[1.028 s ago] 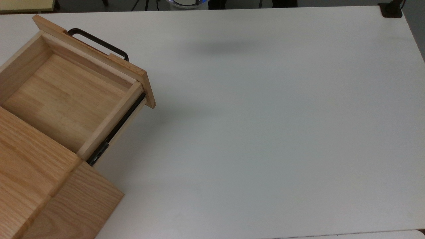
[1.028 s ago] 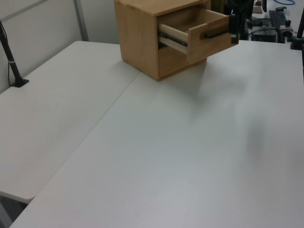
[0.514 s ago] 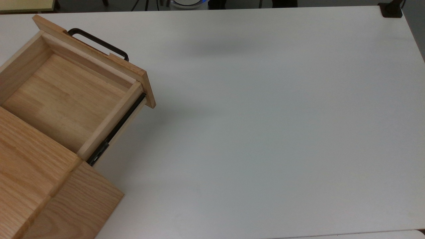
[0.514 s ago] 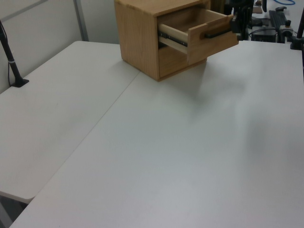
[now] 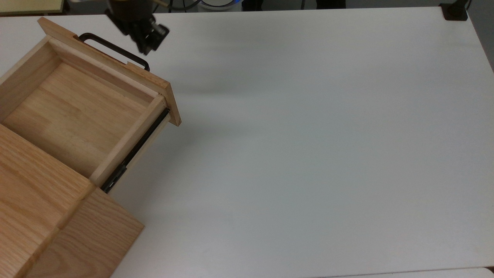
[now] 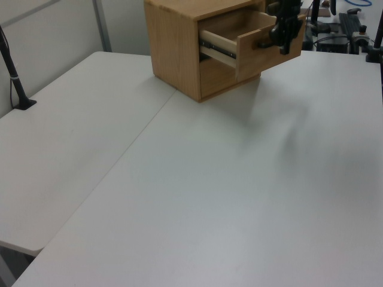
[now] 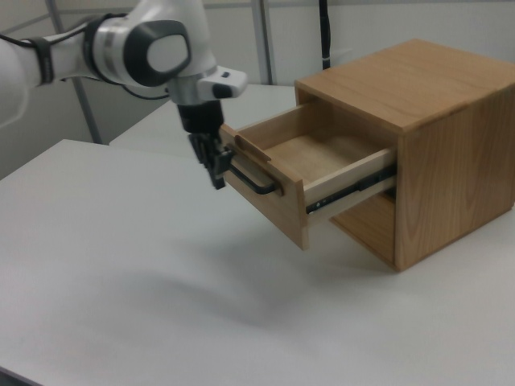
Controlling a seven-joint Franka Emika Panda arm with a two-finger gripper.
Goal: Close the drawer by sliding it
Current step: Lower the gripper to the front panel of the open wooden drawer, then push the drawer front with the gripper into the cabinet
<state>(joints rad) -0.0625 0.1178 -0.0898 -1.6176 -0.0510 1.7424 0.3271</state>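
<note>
We see the white arm (image 7: 137,44) reaching in from the right view's left, its wrist bent down so the gripper (image 7: 216,175) hangs just in front of the drawer (image 7: 298,173), by the black handle (image 7: 256,183). The gripper is clenched. Half a second ago the top view showed no gripper near the drawer; now the gripper (image 5: 148,38) sits just beside the handle (image 5: 112,48). The drawer stands pulled well out of the oak cabinet (image 7: 434,145), unmoved since then. The white bench (image 5: 308,135) spreads bare around them; a grey partition wall (image 6: 54,30) stands behind.
</note>
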